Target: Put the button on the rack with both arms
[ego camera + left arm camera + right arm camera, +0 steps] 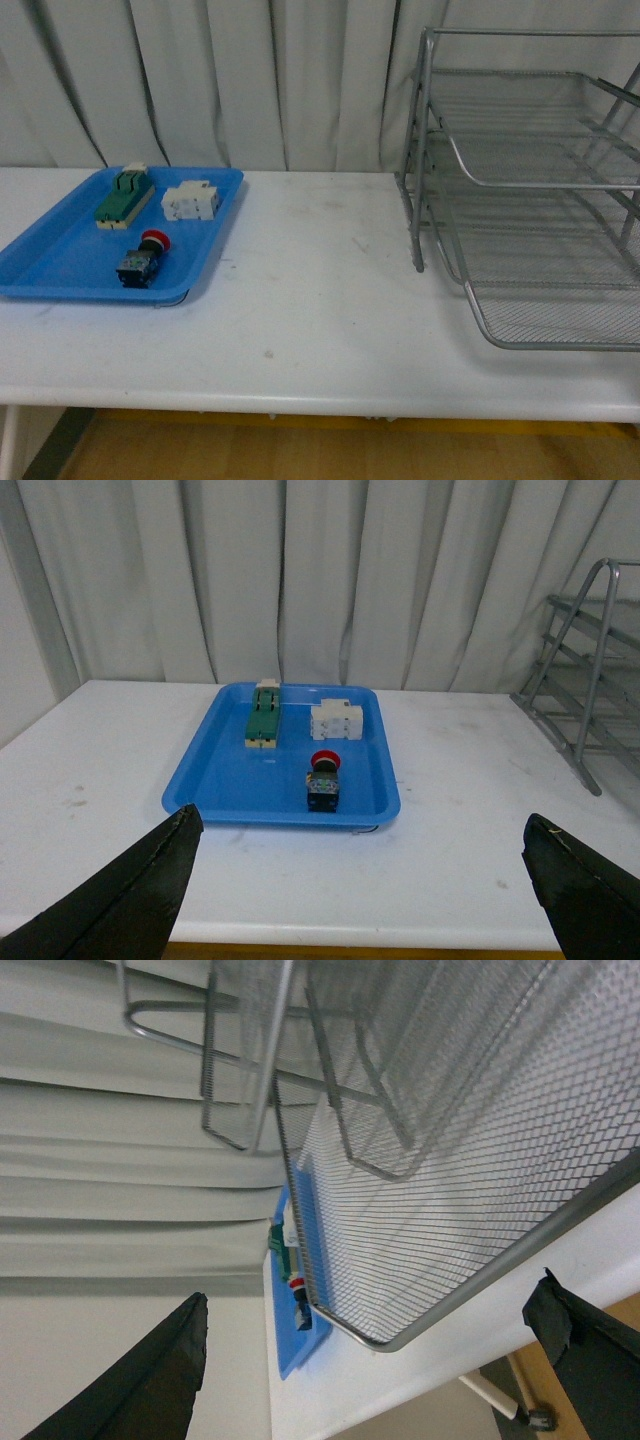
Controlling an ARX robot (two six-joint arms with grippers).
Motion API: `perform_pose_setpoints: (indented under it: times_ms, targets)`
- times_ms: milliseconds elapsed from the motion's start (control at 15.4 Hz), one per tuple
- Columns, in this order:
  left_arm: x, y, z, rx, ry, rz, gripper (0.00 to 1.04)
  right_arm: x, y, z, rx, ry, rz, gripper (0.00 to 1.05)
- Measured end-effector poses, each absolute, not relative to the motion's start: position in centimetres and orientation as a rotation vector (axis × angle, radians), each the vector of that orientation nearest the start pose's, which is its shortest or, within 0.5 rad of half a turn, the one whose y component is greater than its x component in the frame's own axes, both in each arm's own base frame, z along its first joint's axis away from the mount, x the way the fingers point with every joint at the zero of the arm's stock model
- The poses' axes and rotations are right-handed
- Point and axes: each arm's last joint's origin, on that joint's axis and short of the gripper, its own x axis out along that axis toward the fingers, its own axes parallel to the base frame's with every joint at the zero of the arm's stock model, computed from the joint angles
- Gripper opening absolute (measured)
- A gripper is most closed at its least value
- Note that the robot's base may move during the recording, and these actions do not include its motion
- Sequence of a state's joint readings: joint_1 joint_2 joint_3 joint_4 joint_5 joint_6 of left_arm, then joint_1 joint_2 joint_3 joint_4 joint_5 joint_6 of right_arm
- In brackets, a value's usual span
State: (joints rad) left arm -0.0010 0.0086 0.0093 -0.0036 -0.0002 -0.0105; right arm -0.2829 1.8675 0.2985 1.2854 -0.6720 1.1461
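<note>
A white worktop (480,810) stretches out ahead of the left claw (360,815), its surface lightly scuffed and dotted with small dark specks. Beyond the claw, along the worktop's far edge, pale grey-white curtains (330,580) hang in long vertical folds and close off the whole back of the room. Under the worktop's near edge, a yellowish strip (300,422) runs above a wood-toned floor (350,455), and a grey leg (55,445) slants down at one corner. The light is soft and even.

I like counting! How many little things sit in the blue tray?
3: green-topped block at the back left, white block beside it, red button nearer the front. None look hidden.
</note>
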Motion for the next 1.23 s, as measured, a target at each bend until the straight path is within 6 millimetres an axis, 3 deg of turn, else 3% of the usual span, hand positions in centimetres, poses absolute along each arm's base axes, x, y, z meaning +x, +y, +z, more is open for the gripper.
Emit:
perform_pose_setpoints:
  times_ms: [259,324,453,583,777,1036,1230]
  targets:
    - [9.8,0.0,16.6,-0.010,0.003,-0.001,0.98,19.7,-5.5,14.0,1.202,0.283,0.342,0.98]
    - [9.8,0.0,16.6,-0.010,0.003,-0.001,0.98,18.7,-4.8,15.1,1.077,0.193,0.238,0.89]
    - [9.8,0.0,16.6,-0.010,0.003,0.000,0.98,15.5,-3.7,15.1,0.579,0.087,0.019,0.64]
    - [9.8,0.0,16.6,-0.010,0.003,-0.001,0.98,13.5,-2.8,16.1,0.192,0.043,-0.004,0.38]
    - [9.8,0.0,16.6,-0.010,0.003,-0.001,0.98,12.2,-1.5,17.0,0.023,-0.007,0.004,0.01]
    - [9.8,0.0,16.6,-0.010,0.003,-0.001,0.98,11.4,0.2,17.1,0.006,-0.016,0.030,0.02]
    - [9.8,0.0,16.6,-0.010,0.003,0.000,0.98,11.1,0.0,17.1,0.005,-0.016,0.000,0.02]
